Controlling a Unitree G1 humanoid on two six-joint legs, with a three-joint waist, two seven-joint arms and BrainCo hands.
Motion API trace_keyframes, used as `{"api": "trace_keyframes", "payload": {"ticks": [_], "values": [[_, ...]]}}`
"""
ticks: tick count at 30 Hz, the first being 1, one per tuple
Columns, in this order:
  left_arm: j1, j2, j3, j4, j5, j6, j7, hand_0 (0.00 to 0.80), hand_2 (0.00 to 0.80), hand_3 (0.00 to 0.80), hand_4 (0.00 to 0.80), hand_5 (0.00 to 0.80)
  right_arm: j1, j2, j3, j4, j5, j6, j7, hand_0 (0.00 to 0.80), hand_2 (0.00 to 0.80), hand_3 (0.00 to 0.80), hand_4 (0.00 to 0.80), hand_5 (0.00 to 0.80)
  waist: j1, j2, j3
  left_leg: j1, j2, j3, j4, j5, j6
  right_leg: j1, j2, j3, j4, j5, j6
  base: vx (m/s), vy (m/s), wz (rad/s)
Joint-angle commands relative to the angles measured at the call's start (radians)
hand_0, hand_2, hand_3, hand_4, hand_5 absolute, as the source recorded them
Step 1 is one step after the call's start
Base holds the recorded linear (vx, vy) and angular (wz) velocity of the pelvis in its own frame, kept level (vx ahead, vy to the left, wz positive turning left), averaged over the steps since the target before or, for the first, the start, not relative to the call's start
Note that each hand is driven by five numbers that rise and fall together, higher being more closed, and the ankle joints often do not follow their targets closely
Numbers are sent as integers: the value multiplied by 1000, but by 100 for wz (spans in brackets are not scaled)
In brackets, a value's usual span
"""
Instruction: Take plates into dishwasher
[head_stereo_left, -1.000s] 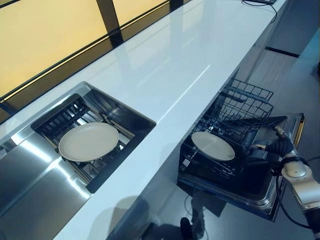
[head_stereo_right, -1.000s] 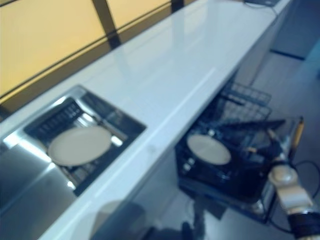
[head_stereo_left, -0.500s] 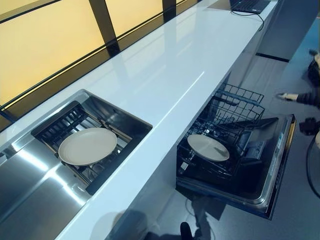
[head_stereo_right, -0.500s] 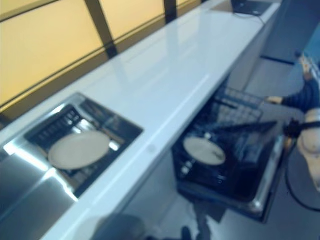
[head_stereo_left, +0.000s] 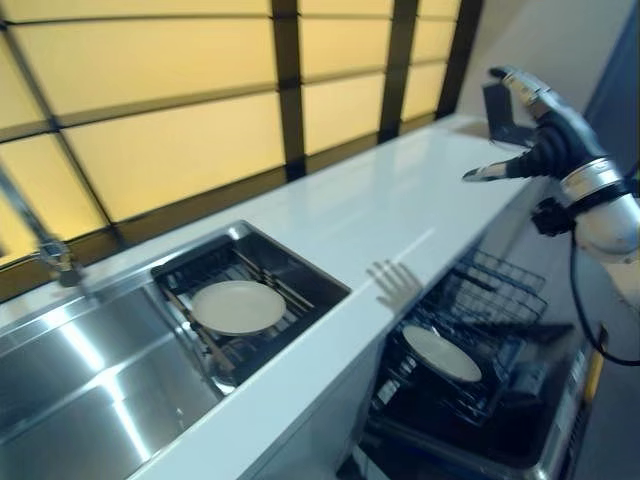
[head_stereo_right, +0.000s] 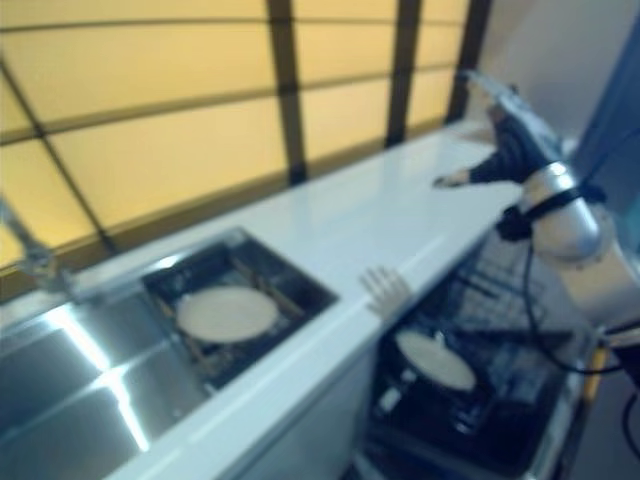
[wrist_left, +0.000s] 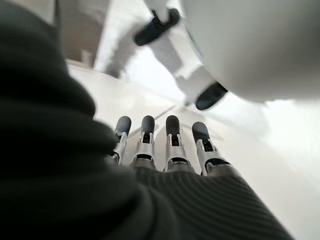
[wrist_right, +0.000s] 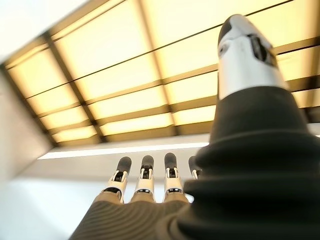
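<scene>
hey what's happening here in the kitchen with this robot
The robot is loading plates into a dishwasher. One plate already lies in the rack of the open dishwasher below the white counter. Another plate waits on the rack in the sink. The right hand is raised above the counter, fingers straight, holding nothing. The left hand shows only in its wrist view, open and empty.
</scene>
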Motion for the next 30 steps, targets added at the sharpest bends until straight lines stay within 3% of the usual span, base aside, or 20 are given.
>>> {"api": "trace_keyframes", "payload": {"ticks": [1, 3, 6, 10, 13, 17, 20, 25, 29, 30], "values": [[-20, 112, 22, 38, -46, 31, 66, 0, 0, 0, 0, 0, -127, 72, 33, -3, -55, 22, 9, 0, 0, 0, 0, 0, 72, -19, 0, 6, -78, -85, 15, -70, 106, -3, -138, 59, 319, -24, 87, 72, 232, 49], [-23, 125, 27, 38, -27, 48, 62, 0, 0, 0, 0, 0, -146, 110, 52, 21, -80, 36, 17, 0, 0, 0, 0, 0, 92, -7, 8, 6, -89, -136, 20, -62, 116, -57, -158, 77, 445, 31, 79, 76, 201, 61], [-16, 147, 47, 35, -10, 74, 64, 0, 0, 0, 0, 0, -182, 140, 83, 66, -109, 66, 32, 0, 0, 0, 0, 0, 105, -2, 19, 22, -112, -207, 22, -64, 119, -119, -101, 131, 486, 48, 71, 119, 84, 95], [-9, 179, 81, 40, 11, 101, 62, 0, 0, 0, 0, 0, -238, 153, 123, 138, -87, 65, 37, 0, 0, 0, 0, 0, 118, -24, 27, 33, -130, -280, 28, -80, 117, -112, -54, 128, 356, 17, 72, 164, -93, 93], [3, 193, 107, 48, 34, 113, 58, 0, 0, 0, 0, 0, -250, 148, 147, 185, -61, 40, 48, 0, 0, 0, 0, 0, 115, -46, 30, 47, -148, -345, 27, -98, 118, -117, 25, 178, 192, -18, 82, 217, -164, 66], [8, 198, 113, 33, 34, 125, 55, 0, 0, 0, 0, 0, -236, 145, 152, 217, -56, 12, 67, 0, 0, 0, 0, 0, 124, -54, 31, 47, -157, -394, 19, -89, 122, -105, 55, 178, 164, -33, 68, 143, -173, 89], [-6, 201, 120, 32, 8, 113, 44, 0, 0, 0, 0, 0, -263, 163, 179, 265, -43, 6, 82, 0, 0, 0, 0, 0, 151, -61, 21, 26, -139, -382, 17, -74, 107, -37, 47, 137, 112, -55, 59, 98, -241, 56], [1, 177, 115, -1, 6, 66, 42, 0, 0, 0, 0, 0, -287, 180, 217, 311, -18, 44, 118, 0, 0, 0, 0, 0, 183, -72, 3, 6, -98, -319, 15, -62, 76, 66, 44, 67, 39, -98, 33, 106, -198, 44], [1, 156, 75, -47, 44, 49, 26, 0, 0, 0, 0, 0, -237, 163, 196, 309, -12, 95, 135, 0, 0, 0, 0, 0, 175, -68, 4, -7, -77, -200, 19, -58, 59, 100, 38, -19, 25, -115, 27, 48, -110, 57], [2, 157, 65, -54, 42, 47, 26, 0, 0, 0, 0, 0, -219, 158, 187, 304, -6, 105, 144, 0, 0, 0, 0, 0, 171, -66, 5, -6, -74, -187, 19, -57, 57, 102, 38, -29, 29, -119, 26, 29, -47, 56]]}}
